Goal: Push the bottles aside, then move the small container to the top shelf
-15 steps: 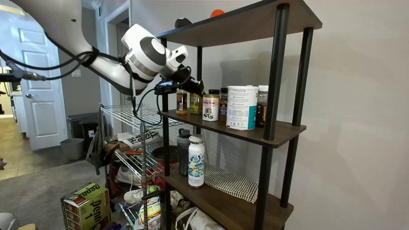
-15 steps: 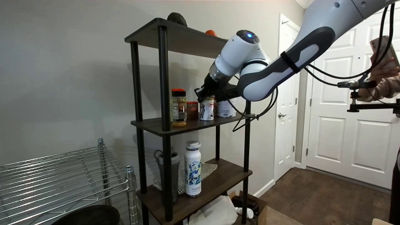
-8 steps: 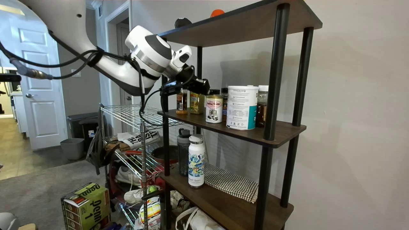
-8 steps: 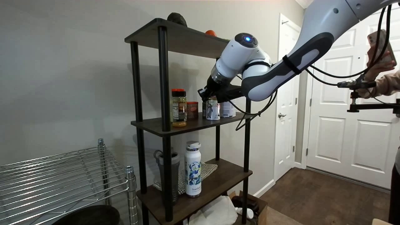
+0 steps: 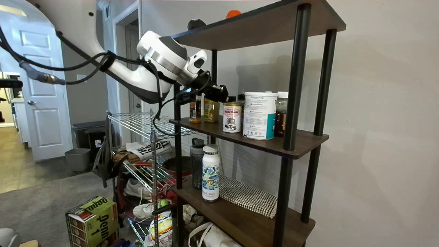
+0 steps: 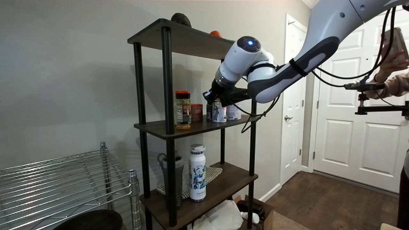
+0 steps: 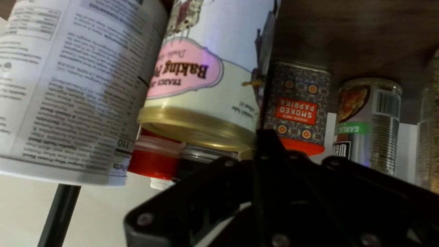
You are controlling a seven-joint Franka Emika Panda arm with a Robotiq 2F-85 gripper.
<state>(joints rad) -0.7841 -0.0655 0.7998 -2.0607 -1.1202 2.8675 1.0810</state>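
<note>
In an exterior view, see the claw farther right than a second ago, and the tin, just below and right of the claw, shifted closer to the canister. Can now make out little more than the dark cap of one bottle, right of the claw, mostly covered by tin and canister; had its label in sight before. Get only the cap of another bottle beside the claw, behind the tin. Follow the top shelf above the claw, with an orange thing and a dark thing partly hidden by the edge.

In an exterior view, find the same shift of claw and tin, with a dark bottle come into sight below the claw. Find the jar below and left of the claw, in the same spot as before. Cannot pick out the claw's tip; lose the top of the canister behind the arm.

In the wrist view, upside down, see the claw closed up to a single narrow tip at the tin's gold rim; cannot tell touching from barely apart. Have the jar, marked Smoked Paprika, just right of that tip, and a garlic bottle farther right. Glimpse a red thing left of the claw, mostly covered by the tin, and a yellowish bottle cut off at far right.
</note>
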